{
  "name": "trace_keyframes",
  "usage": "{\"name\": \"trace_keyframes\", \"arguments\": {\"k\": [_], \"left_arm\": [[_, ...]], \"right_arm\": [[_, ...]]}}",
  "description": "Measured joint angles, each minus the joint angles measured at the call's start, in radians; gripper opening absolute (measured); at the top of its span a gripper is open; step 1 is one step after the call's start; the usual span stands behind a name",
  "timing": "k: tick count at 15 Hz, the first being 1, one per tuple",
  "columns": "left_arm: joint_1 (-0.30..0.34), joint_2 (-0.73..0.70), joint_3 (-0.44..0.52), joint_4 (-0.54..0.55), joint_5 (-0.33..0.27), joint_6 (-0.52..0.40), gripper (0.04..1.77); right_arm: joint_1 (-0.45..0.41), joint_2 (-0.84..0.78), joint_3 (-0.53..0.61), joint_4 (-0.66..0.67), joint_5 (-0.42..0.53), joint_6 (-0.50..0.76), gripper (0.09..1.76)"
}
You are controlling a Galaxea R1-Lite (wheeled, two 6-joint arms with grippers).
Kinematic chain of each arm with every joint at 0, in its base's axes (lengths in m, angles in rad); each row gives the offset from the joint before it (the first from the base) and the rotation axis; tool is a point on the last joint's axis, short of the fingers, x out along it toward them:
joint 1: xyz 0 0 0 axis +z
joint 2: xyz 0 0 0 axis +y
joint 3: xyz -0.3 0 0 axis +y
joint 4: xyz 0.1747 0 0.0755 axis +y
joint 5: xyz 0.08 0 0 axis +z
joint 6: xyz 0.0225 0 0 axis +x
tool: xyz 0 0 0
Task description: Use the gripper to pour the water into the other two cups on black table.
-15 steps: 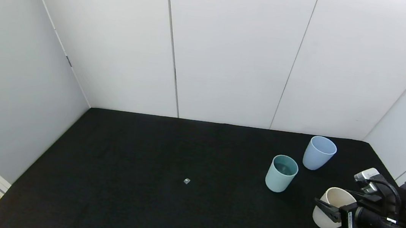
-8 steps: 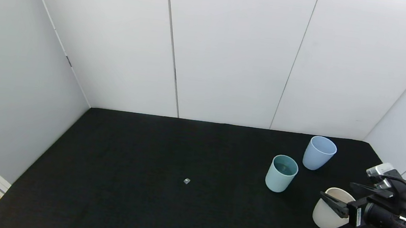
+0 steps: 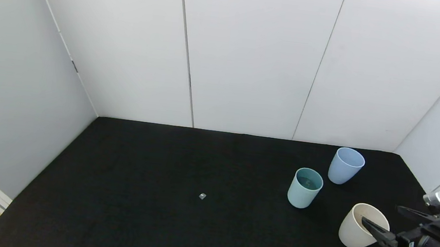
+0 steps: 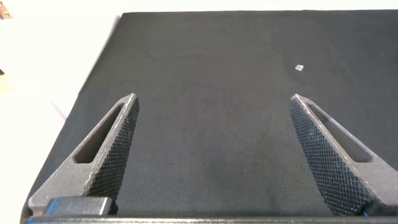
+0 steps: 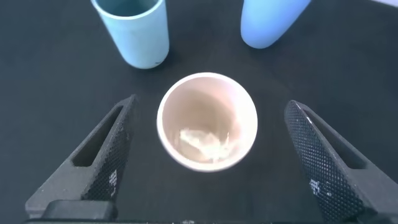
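Observation:
The teal cup (image 3: pixel 305 189) and the periwinkle blue cup (image 3: pixel 344 166) stand upright at the right of the black table (image 3: pixel 151 215). A greyish water surface (image 3: pixel 308 180) shows inside the teal cup. The cream-white cup (image 3: pixel 357 230) stands free in front of them. My right gripper (image 3: pixel 380 213) is open, its fingertips level with the cream cup's rim on its right side, not touching it. In the right wrist view the gripper (image 5: pixel 211 101) frames the cream cup (image 5: pixel 208 121), with the teal cup (image 5: pixel 137 31) and the blue cup (image 5: pixel 270 22) beyond. My left gripper (image 4: pixel 212 97) is open over bare table.
A small silver-white block (image 3: pixel 202 196) lies on the table's middle; it also shows in the left wrist view (image 4: pixel 299 68). White panel walls (image 3: pixel 252 61) enclose the table at the back and both sides. The right wall is close to my right arm.
My right gripper has stayed open and risen a little, still at the cream cup. The cream cup still stands free. The other cups have not moved.

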Motion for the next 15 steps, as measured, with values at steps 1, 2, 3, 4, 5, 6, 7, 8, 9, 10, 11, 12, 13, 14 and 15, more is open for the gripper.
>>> {"name": "trace_keyframes", "arguments": {"k": [1, 2, 3, 4, 5, 6, 7, 8, 9, 10, 11, 12, 13, 14, 15], "left_arm": [[0.000, 0.000, 0.000, 0.000, 0.000, 0.000, 1.72], [0.000, 0.000, 0.000, 0.000, 0.000, 0.000, 1.72], [0.000, 0.000, 0.000, 0.000, 0.000, 0.000, 1.72], [0.000, 0.000, 0.000, 0.000, 0.000, 0.000, 1.72], [0.000, 0.000, 0.000, 0.000, 0.000, 0.000, 1.72], [0.000, 0.000, 0.000, 0.000, 0.000, 0.000, 1.72], [0.000, 0.000, 0.000, 0.000, 0.000, 0.000, 1.72], [0.000, 0.000, 0.000, 0.000, 0.000, 0.000, 1.72], [0.000, 0.000, 0.000, 0.000, 0.000, 0.000, 1.72], [0.000, 0.000, 0.000, 0.000, 0.000, 0.000, 1.72], [0.000, 0.000, 0.000, 0.000, 0.000, 0.000, 1.72], [0.000, 0.000, 0.000, 0.000, 0.000, 0.000, 1.72], [0.000, 0.000, 0.000, 0.000, 0.000, 0.000, 1.72], [0.000, 0.000, 0.000, 0.000, 0.000, 0.000, 1.72], [0.000, 0.000, 0.000, 0.000, 0.000, 0.000, 1.72]], "right_arm": [[-0.001, -0.027, 0.017, 0.007, -0.001, 0.000, 1.70], [-0.003, -0.058, 0.033, 0.030, -0.008, 0.000, 1.70], [-0.004, -0.090, 0.046, 0.055, -0.021, 0.000, 1.70], [-0.006, -0.124, 0.058, 0.084, -0.036, 0.000, 1.70], [-0.007, -0.166, 0.071, 0.115, -0.045, 0.000, 1.70], [-0.007, -0.208, 0.084, 0.147, -0.050, 0.000, 1.70], [-0.010, -0.255, 0.095, 0.185, -0.054, 0.000, 1.70], [-0.016, -0.311, 0.106, 0.235, -0.056, 0.000, 1.70], [-0.023, -0.367, 0.111, 0.292, -0.058, 0.001, 1.70], [-0.030, -0.429, 0.115, 0.360, -0.059, 0.001, 1.70], [-0.038, -0.494, 0.116, 0.433, -0.058, 0.001, 1.70], [-0.043, -0.571, 0.116, 0.520, -0.058, 0.002, 1.70], [-0.048, -0.645, 0.111, 0.604, -0.057, 0.005, 1.70], [-0.050, -0.721, 0.103, 0.695, -0.055, 0.011, 1.70], [-0.052, -0.799, 0.090, 0.799, -0.054, 0.025, 1.70]]}}
